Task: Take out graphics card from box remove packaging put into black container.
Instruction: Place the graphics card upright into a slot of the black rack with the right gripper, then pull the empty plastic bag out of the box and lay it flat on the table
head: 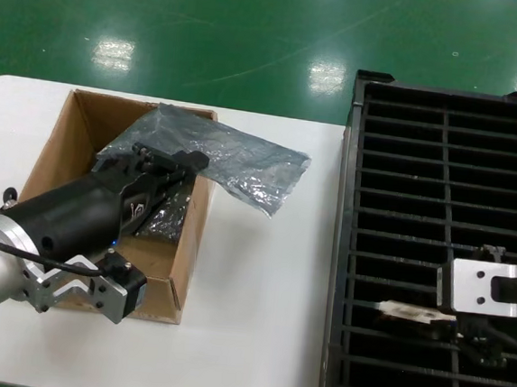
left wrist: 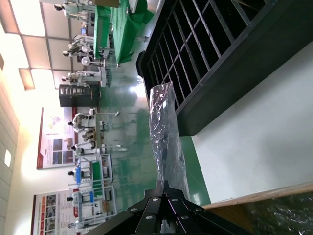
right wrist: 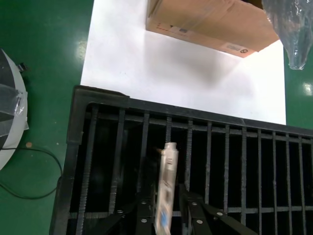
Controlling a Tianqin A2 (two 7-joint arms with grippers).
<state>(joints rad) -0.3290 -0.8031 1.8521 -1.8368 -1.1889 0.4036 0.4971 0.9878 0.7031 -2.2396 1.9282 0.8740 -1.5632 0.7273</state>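
Right gripper (right wrist: 165, 211) was closed on the graphics card (right wrist: 167, 188), standing on its edge in a slot of the black container (right wrist: 78, 161). Next I probably needed to let go gently. Left gripper (head: 164, 169) pinched the packaging (head: 234, 162) (empty, I think) over the box (head: 62, 136).

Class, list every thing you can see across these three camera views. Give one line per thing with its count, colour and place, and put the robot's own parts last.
graphics card: one, silver bracket showing, upright in a slot of the black container, between the right gripper's fingers.
black container: one, black, slatted, on the robot's right.
box: one, brown cardboard, open, on the table's left part.
packaging: one, shiny grey-blue, draped over the box's far right corner, held by the left gripper.
table: one, white, under the box.
floor: green, beyond the table.
left gripper: black, over the box.
right gripper: black, inside the container.
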